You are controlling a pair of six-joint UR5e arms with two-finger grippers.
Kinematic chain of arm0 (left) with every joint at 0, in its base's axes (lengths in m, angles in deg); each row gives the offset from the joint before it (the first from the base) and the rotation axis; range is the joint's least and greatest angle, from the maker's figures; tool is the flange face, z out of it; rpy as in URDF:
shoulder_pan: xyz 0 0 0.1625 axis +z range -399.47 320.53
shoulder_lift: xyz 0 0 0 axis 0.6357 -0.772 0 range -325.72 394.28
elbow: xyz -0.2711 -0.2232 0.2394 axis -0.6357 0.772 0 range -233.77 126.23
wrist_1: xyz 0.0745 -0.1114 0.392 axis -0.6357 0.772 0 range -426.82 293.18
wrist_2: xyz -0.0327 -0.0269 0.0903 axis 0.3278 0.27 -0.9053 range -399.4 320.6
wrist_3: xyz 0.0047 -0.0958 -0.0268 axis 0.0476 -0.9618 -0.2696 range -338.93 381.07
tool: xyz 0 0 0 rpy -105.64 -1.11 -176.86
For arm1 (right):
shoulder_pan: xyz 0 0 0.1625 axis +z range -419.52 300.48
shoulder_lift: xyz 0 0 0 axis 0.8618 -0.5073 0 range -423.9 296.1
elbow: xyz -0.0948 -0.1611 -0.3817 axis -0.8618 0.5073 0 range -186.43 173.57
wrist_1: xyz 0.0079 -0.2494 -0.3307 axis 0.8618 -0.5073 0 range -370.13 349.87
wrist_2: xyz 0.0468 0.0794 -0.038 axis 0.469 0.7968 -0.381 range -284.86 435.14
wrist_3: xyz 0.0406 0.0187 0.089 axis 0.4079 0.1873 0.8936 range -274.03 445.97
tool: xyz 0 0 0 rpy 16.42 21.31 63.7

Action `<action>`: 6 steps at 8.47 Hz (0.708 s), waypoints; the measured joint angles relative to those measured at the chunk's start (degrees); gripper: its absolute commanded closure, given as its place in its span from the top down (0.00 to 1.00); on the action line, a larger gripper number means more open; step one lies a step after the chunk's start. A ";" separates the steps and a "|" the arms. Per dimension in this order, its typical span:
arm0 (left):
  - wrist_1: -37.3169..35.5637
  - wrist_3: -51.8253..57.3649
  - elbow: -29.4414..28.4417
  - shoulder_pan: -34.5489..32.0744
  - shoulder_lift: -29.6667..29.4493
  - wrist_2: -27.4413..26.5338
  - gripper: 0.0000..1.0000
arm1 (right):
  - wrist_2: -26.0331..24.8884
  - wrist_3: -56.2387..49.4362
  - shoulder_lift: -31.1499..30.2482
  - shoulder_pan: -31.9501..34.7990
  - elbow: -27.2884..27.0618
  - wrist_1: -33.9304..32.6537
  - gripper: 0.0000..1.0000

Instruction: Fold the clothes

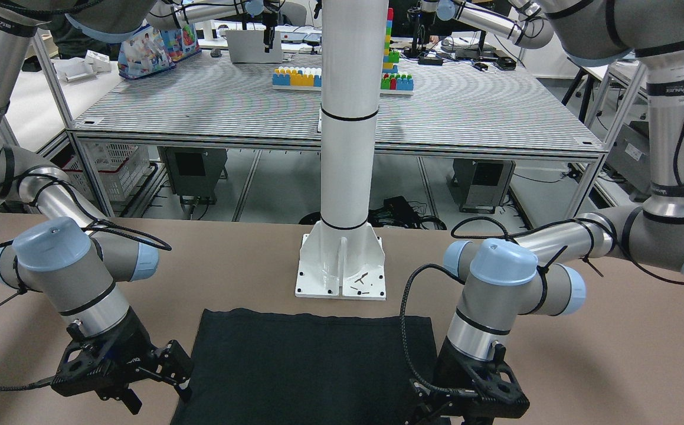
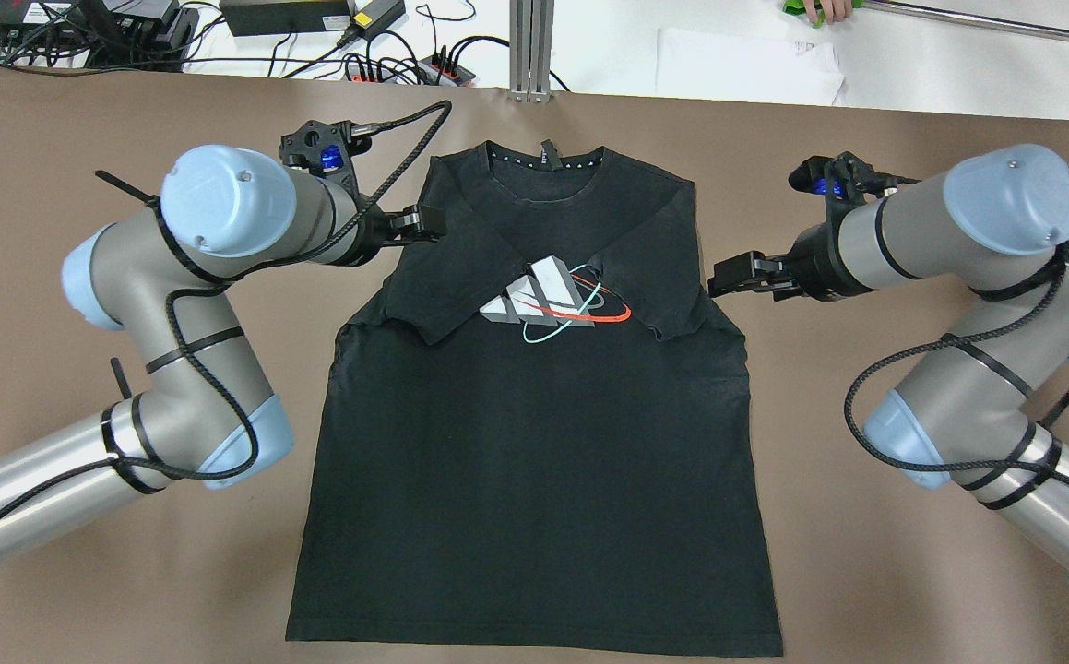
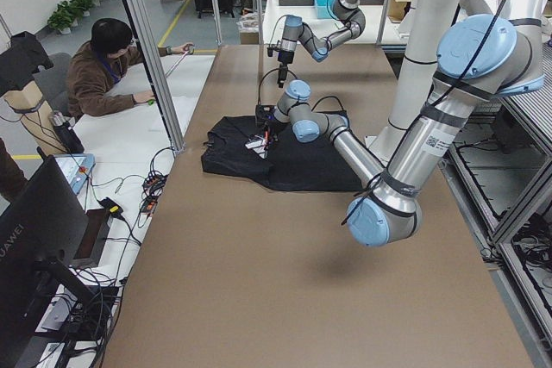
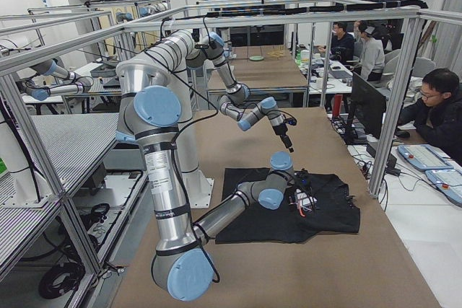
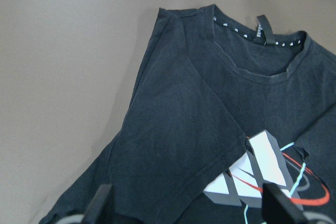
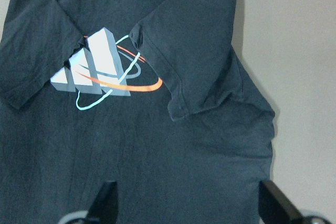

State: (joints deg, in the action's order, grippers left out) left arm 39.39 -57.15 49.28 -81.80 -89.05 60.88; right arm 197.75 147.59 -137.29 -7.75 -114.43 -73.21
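Evidently we are early in the fold. The black T-shirt [image 2: 534,443] lies flat and print up on the brown worktop [image 2: 174,599], with its collar [image 2: 545,171] toward the far edge. Both short sleeves [image 2: 460,277] are already turned in over the chest, their cuffs lying beside the printed logo [image 2: 548,300]. The body is at full length with its hem nearest our base, so we judge that the main folds of the body are yet to be made.

Our left gripper [image 2: 419,224] reaches in high from the side, arm bent at the elbow, its tip over the shirt's shoulder edge. The left wrist view shows its fingers [image 5: 101,203] spread wide with only fabric beneath them, pinching nothing. Our right gripper [image 2: 728,275] mirrors it at the opposite side edge, just below the folded sleeve. Its fingers [image 6: 105,203] are likewise apart and empty. Neither gripper touches the cloth.
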 measured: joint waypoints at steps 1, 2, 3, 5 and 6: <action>-0.66 -2.45 2.62 -0.02 1.41 0.13 1.00 | -0.03 1.34 -1.59 -1.73 -0.95 0.54 0.94; 0.21 -5.87 4.38 0.22 4.09 0.20 1.00 | -0.13 4.01 -3.17 -3.70 -1.74 1.93 0.94; 1.90 -8.80 6.47 0.90 6.40 0.73 1.00 | -0.44 7.83 -5.17 -5.33 -2.52 4.88 0.94; 3.74 -10.84 7.88 5.40 7.71 1.22 1.00 | -0.68 13.59 -9.47 -6.65 -3.02 12.25 0.94; 4.02 -10.04 6.65 6.94 6.30 0.85 1.00 | -0.65 14.13 -10.60 -6.43 -2.86 13.61 0.94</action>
State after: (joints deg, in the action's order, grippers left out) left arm 43.40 -67.19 55.93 -74.87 -82.76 61.73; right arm 197.10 161.72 -147.89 -14.18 -117.29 -59.60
